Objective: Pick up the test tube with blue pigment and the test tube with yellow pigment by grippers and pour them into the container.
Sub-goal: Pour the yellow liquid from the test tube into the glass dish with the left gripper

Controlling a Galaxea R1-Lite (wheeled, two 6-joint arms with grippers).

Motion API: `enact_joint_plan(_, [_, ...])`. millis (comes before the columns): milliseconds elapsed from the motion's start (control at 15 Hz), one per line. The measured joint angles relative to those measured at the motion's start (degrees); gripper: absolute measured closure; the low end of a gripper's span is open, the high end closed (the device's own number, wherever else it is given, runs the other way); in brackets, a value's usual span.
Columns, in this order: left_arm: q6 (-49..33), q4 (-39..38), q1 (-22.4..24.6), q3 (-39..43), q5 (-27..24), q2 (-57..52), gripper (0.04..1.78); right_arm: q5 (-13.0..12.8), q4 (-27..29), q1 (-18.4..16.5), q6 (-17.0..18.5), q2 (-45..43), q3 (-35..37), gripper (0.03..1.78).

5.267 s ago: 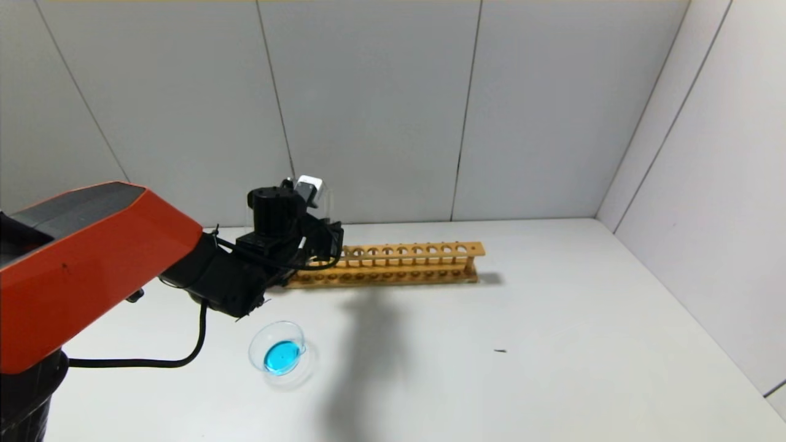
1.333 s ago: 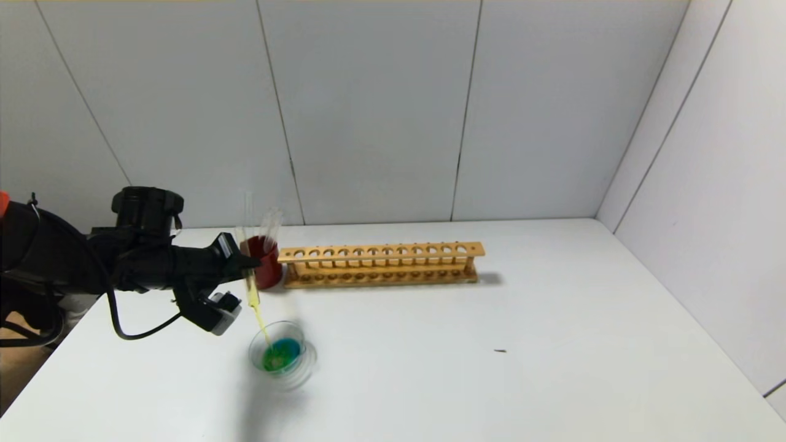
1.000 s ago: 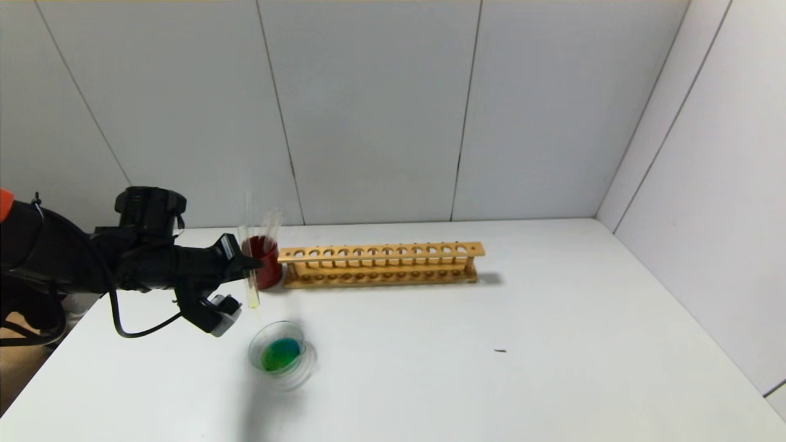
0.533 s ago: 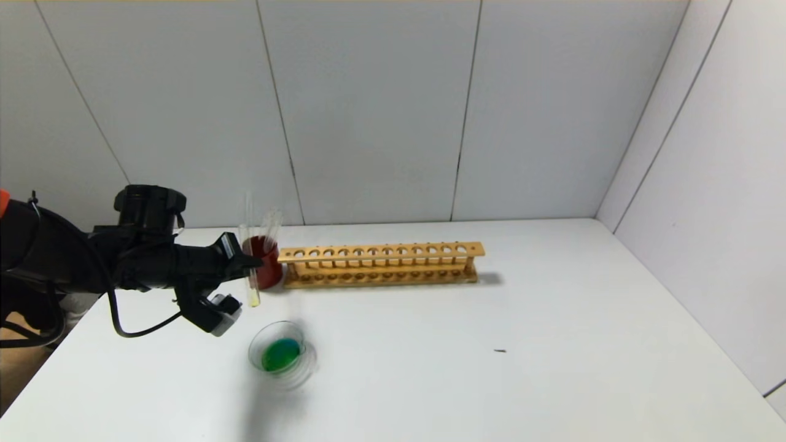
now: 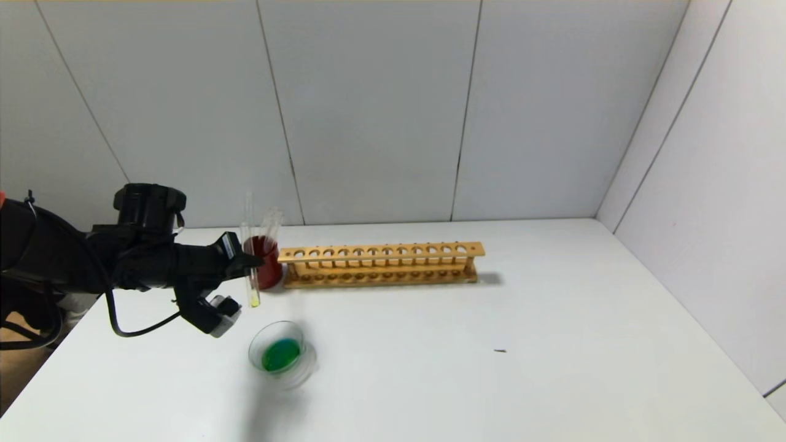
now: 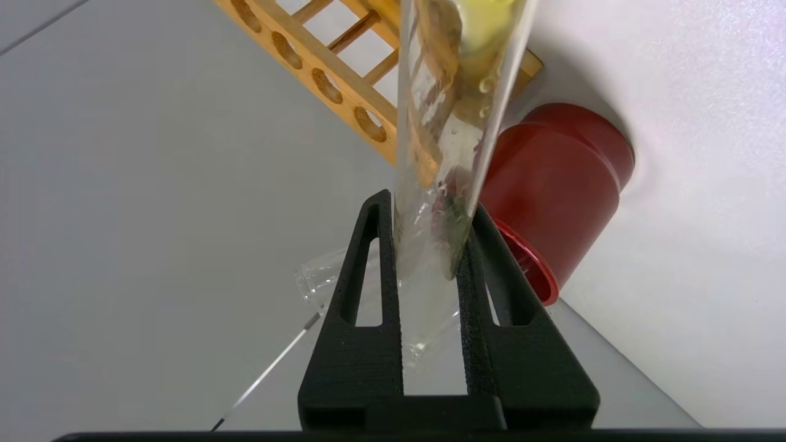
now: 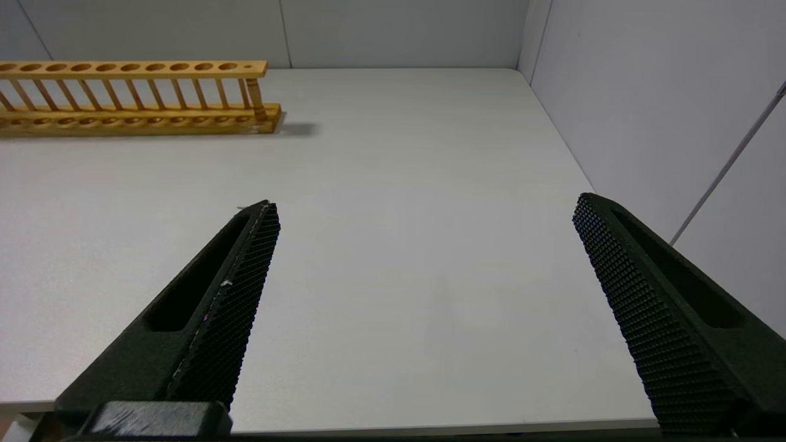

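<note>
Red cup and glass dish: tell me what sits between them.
In the head view, only the left gripper with the yellow tube hangs between red cup and dish; the table below is bare.

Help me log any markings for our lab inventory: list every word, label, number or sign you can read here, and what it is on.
None: no readable text shows in any view.
The wooden rack: bare wood, unnumbered holes.
The red cup: plain, no label.
The test tube with yellow pigment, held in the left gripper: no printing or scale marks visible.
The container: unmarked glass.
The right gripper: no lettering visible.
</note>
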Motion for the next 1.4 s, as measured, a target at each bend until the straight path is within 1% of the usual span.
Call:
enact_joint_plan(200, [2.32, -0.06, 0.00, 0.00, -0.02, -0.45, 1.51, 0.00, 0.00, -0.02, 0.00, 0.00, 0.00, 0.06])
enact_joint_plan(733, [2.62, -0.24, -0.82, 0.22, 0.00, -0.96, 1.51, 0.00, 0.00, 0.00, -0.02, 0.00, 0.00, 0.06])
enact_joint_plan(1067, [7.95, -0.68, -1.45, 0.35, -0.52, -2.21, 1.51, 0.00, 0.00, -0.05, 0.00, 0.00, 0.00, 0.06])
enact_joint_plan(1400, [10.05, -0.69, -1.54, 0.74, -0.39, -3.47, 1.51, 0.00, 0.00, -0.02, 0.00, 0.00, 0.00, 0.06])
